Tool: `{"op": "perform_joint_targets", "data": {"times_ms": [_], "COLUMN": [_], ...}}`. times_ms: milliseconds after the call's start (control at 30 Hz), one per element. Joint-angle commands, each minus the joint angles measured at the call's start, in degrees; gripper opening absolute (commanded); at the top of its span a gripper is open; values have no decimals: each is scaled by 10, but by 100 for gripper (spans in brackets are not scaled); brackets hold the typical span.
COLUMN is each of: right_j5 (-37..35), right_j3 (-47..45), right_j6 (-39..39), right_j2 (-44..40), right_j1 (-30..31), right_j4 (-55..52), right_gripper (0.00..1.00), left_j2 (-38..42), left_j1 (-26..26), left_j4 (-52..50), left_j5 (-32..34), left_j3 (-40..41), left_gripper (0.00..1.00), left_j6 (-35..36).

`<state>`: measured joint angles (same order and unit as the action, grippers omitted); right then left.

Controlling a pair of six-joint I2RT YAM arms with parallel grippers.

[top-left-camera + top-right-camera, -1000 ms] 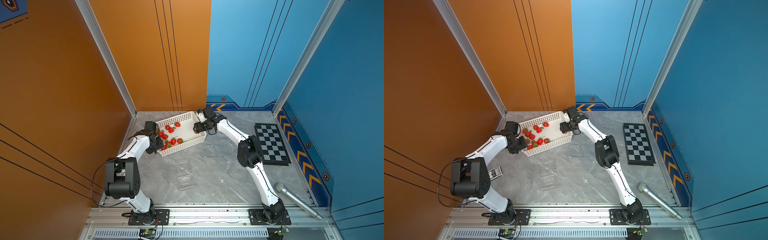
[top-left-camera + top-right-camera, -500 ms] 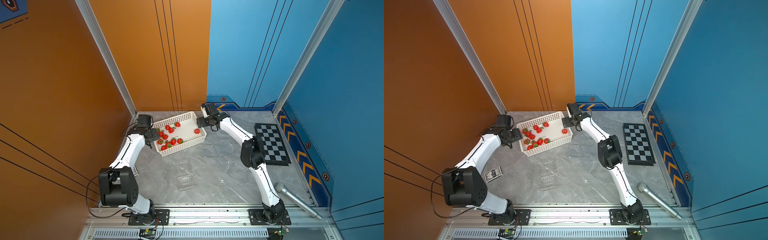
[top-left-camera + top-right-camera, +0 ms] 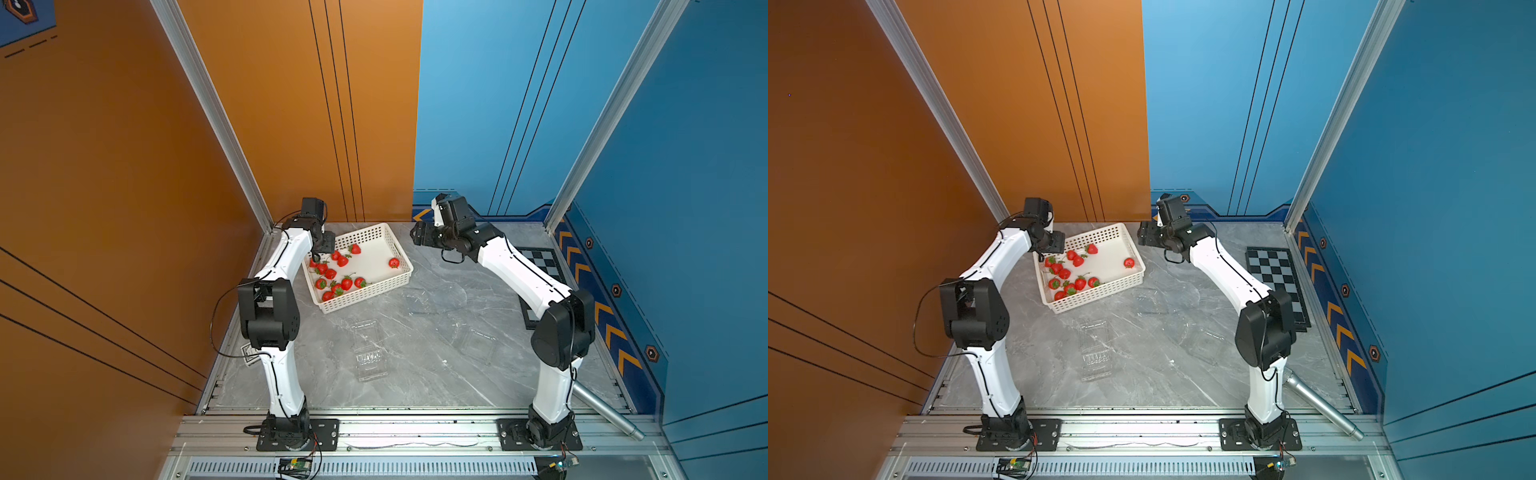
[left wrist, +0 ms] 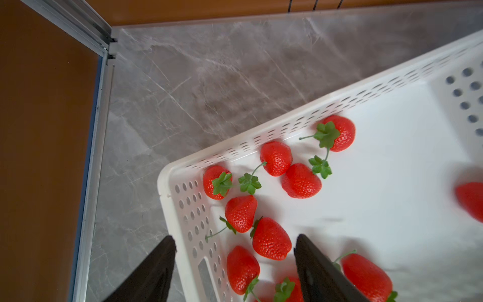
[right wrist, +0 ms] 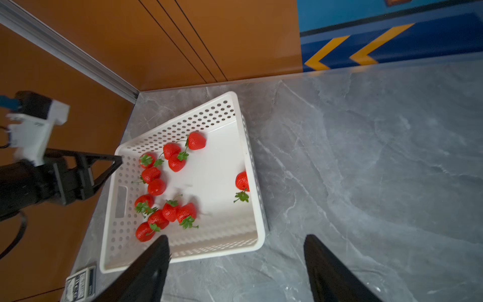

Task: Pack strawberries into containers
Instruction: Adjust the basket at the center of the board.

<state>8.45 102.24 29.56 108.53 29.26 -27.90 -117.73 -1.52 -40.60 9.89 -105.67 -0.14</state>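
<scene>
Both arms come off the white basket (image 3: 365,296)! The left gripper (image 3: 325,245) slides from the middle of the left wall up to the far-left corner, and its elbow swings higher. The right gripper (image 3: 417,237) backs away from the right wall and now hangs clear beyond it, uncovering a lone strawberry (image 3: 394,262) just inside that wall.

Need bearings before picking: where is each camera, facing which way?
Top views: high in front, looking down at grey marble table; white left arm and right arm show.
Left wrist: over the white perforated plastic basket corner, facing down on red strawberries; open left hand shows.
Right wrist: beside the basket, facing it; open right hand shows.
Shared by all: basket, strawberries.
</scene>
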Motion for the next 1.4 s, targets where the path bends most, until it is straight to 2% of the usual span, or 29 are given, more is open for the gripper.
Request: {"op": "perform_joint_targets", "data": {"times_ms": [0, 167, 400, 733, 1100, 1267, 1367], "right_j5": [62, 73, 97, 114, 127, 134, 138], "right_j3": [-49, -85, -107, -131, -127, -119, -106], "right_j6": [39, 39, 52, 68, 81, 94, 103], "right_j2": [-25, -34, -6, 2, 34, 54, 72], "right_j1": [24, 58, 78, 96, 105, 127, 132], "right_j4": [-15, -13, 10, 23, 34, 44, 49], "right_gripper": [80, 79, 76, 75, 73, 72, 72], "left_j2": [-22, -63, -138, -159, -201, -221, -250], "left_j1": [12, 14, 16, 27, 32, 31, 29], "left_j4": [-31, -31, -33, -32, -32, -41, -95], "left_j5": [-4, -9, -14, -88, -76, -79, -63], "left_j3": [-47, -105, -180, -206, -229, -256, -314], "left_gripper": [75, 75, 75, 76, 75, 75, 69], "left_j6": [46, 68, 99, 110, 122, 120, 118]}}
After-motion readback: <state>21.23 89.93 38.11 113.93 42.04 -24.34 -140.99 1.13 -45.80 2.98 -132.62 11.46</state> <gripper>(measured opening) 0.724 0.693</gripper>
